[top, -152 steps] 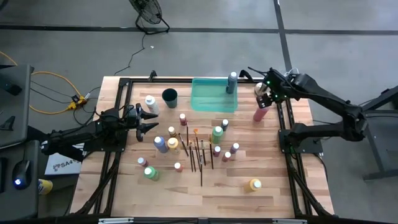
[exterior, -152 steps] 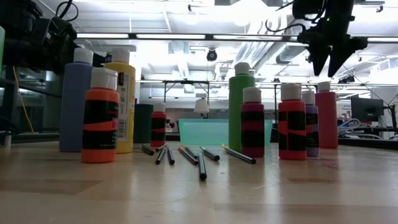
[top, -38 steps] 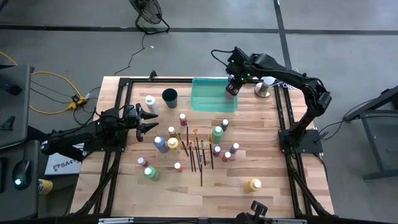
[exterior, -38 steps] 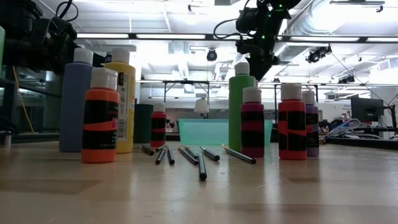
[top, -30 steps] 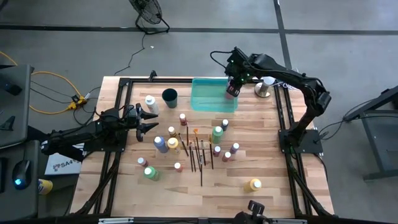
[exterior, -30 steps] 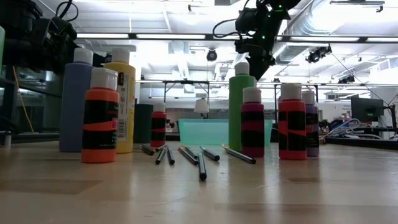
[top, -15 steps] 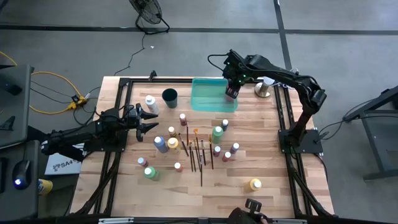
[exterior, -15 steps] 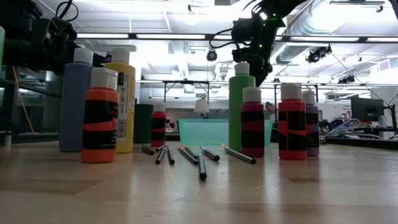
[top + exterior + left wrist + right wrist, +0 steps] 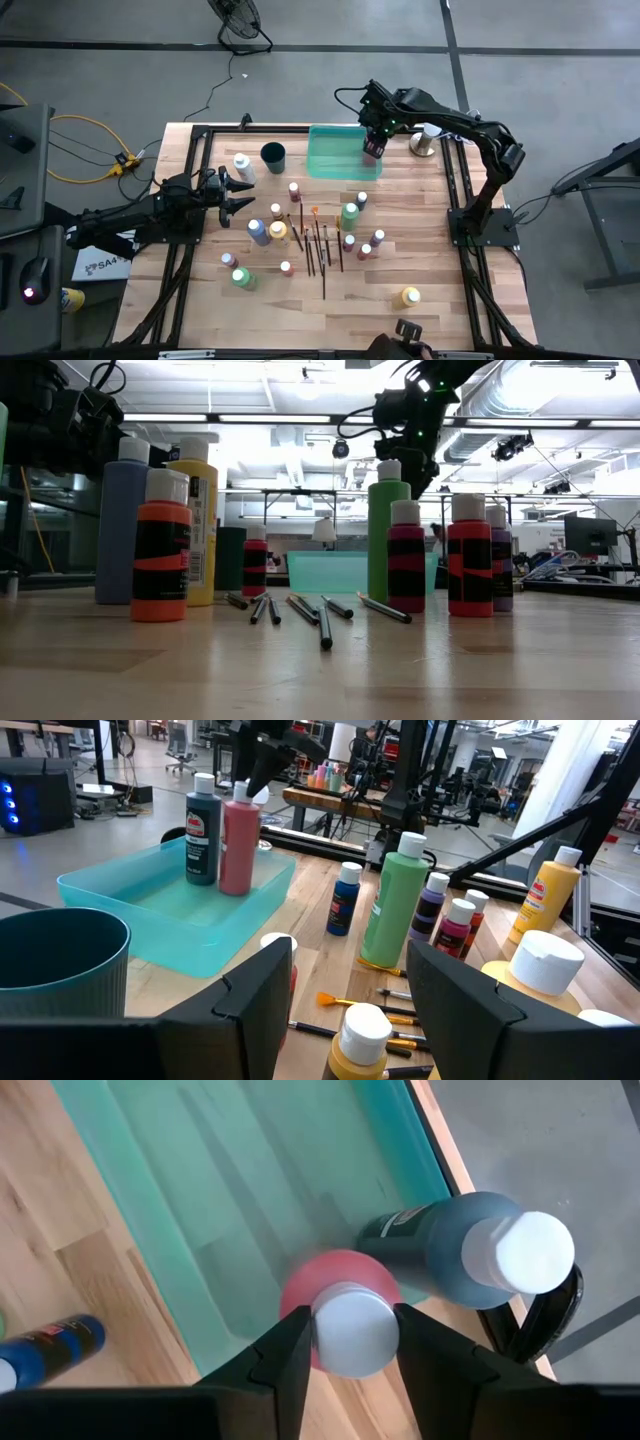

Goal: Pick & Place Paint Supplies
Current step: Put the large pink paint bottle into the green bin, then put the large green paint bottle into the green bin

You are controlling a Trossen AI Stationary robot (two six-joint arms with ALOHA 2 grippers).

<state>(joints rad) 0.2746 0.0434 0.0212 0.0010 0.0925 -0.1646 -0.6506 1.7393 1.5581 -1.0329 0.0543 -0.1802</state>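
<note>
The pink paint bottle (image 9: 335, 1285) stands upright in the right end of the translucent green tray (image 9: 335, 158), next to a dark blue bottle (image 9: 450, 1255) that also stands in the tray. My right gripper (image 9: 353, 1342) is above the pink bottle, shut on its cap. In the left wrist view the pink bottle (image 9: 238, 845) and the dark blue bottle (image 9: 203, 830) stand side by side. My left gripper (image 9: 245, 190) waits open at the table's left side, near the dark cup (image 9: 273, 155). Several other bottles and the paintbrushes (image 9: 320, 245) lie mid-table. My right gripper pinches the pink bottle's pale cap (image 9: 350, 1330) between its two fingers, one on each side. The fingers (image 9: 290, 1355) come from above, pointing down. The bottle is upright below them, and its base appears to be on the tray floor (image 9: 180, 900).
A tall green bottle (image 9: 349, 215), a yellow bottle (image 9: 410, 296), a white bottle (image 9: 241, 165) and several small bottles stand around the brushes. A pale round object (image 9: 423, 143) sits by the right rail. Black frame rails run along the table's left and right sides.
My right arm has closed on the pink bottle's cap and carried the bottle from beside the right rail to the tray's right end.
</note>
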